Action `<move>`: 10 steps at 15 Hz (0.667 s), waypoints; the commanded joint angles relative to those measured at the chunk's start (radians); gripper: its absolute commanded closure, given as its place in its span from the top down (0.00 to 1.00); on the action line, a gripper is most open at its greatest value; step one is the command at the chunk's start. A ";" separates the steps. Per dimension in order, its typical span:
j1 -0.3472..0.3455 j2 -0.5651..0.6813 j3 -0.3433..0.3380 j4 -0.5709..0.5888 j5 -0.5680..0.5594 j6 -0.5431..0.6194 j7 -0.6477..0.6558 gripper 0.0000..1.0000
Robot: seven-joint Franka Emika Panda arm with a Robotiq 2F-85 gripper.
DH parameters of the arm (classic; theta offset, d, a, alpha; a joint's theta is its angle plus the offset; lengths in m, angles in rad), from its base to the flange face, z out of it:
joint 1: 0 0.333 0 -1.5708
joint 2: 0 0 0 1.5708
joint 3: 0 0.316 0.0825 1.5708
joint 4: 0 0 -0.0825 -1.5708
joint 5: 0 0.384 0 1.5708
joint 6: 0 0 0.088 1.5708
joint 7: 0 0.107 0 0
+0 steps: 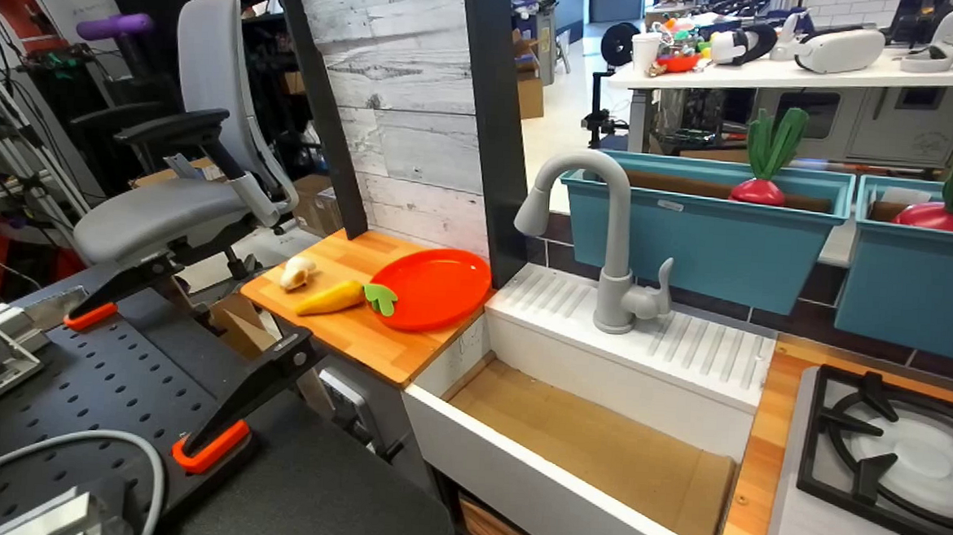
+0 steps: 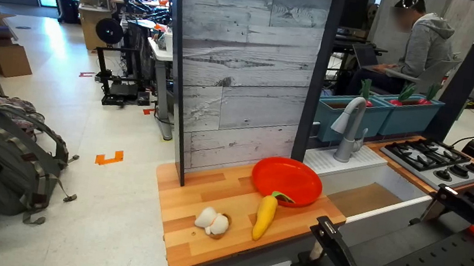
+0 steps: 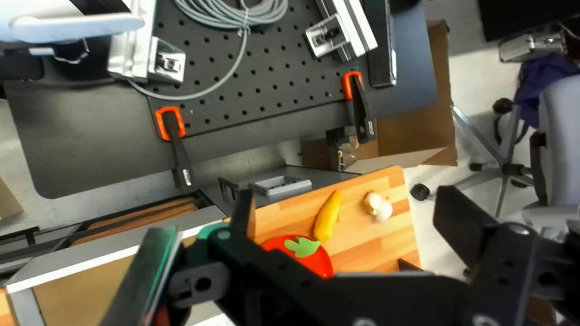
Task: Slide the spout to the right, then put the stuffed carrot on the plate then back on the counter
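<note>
Jaws apart, carrot on counter, leaf over plate

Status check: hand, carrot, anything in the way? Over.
Hand open, empty. Carrot on counter, leaves over rim of plate. White object alongside, apart; likely not in the way.

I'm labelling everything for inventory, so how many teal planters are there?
2. One teal planter is behind the spout; the other planter is beside it, behind the stove. No others show.
</note>
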 commanded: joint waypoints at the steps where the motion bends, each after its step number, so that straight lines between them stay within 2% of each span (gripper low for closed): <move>1: -0.008 0.210 0.019 0.147 0.146 0.040 0.025 1.00; 7: -0.064 0.478 0.045 0.356 0.308 0.080 0.106 1.00; 10: -0.095 0.564 0.063 0.410 0.373 0.172 0.160 1.00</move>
